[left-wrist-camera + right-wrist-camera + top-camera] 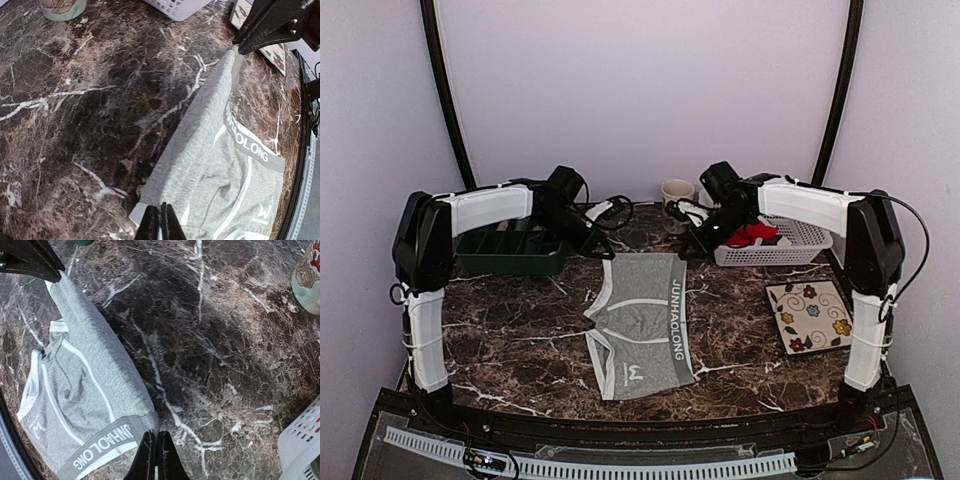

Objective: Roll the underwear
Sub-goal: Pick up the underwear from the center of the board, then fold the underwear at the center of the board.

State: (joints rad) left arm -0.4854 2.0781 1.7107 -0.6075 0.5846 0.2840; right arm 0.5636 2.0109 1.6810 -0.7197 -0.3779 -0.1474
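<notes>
Top external shows left pincer [607, 253] and right pincer [686, 252] clenched on far corners of the underwear [642, 325]; rolling well likely means moving both evenly, corners level.

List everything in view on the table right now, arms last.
grey underwear: one, grey with white trim, far edge lifted, at table centre
red garment: one, red, inside the basket
basket: one, white, back right
tray: one, dark green, back left
mug: one, pale, back centre
floral tile: one, cream, right side
table: one, dark marble
left gripper: black, shut on underwear's far left corner
right gripper: black, shut on far right corner
</notes>
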